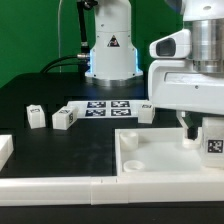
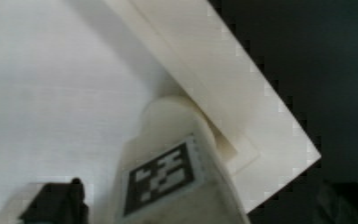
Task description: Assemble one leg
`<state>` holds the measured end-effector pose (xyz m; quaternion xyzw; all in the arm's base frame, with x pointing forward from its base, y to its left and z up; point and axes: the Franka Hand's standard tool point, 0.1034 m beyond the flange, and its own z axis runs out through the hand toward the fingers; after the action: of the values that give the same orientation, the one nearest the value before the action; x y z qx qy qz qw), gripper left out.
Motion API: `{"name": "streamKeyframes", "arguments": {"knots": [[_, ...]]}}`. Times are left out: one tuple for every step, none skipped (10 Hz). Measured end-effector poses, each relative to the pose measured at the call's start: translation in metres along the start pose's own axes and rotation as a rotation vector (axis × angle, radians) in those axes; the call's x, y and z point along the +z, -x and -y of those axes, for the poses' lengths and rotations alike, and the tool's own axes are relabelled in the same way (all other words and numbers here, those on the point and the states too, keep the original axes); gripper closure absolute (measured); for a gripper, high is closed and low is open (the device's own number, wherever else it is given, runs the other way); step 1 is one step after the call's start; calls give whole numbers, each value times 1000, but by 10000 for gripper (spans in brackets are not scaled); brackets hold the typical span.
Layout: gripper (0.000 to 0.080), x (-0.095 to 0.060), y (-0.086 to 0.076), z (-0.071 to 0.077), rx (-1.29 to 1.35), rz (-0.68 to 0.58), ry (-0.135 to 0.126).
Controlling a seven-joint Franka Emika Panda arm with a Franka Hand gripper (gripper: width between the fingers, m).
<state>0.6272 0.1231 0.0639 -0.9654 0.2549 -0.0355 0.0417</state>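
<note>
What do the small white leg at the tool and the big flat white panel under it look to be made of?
The small white tagged leg block, between the tool's open fingers: probably matte plastic, with opaque, even white faces and a printed black-and-white tag stuck on.
The large flat white panel with round corner recesses: likely the same matte plastic, with smooth moulded-looking edges and no grain. Neither is certain from looks alone.

lab | marker board (image 1: pixel 108 106) | black table (image 1: pixel 40 95) | green backdrop (image 1: pixel 30 40)

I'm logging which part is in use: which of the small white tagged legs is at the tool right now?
The leg at the exterior view's right edge, under the tool over the white panel. The other legs sit free on the black table.
</note>
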Motion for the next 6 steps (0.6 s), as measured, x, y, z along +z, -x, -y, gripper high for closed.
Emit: {"name": "streamKeyframes", "arguments": {"knots": [[150, 0, -1, -1, -111, -4, 7], [150, 0, -2, -2, -167, -7, 13], [179, 0, -2, -3, -233, -9, 19], [313, 0, -2, -3, -223, -9, 19], [313, 0, -2, -3, -223, -9, 19], [449, 0, -2, -3, -223, -9, 19]]}}
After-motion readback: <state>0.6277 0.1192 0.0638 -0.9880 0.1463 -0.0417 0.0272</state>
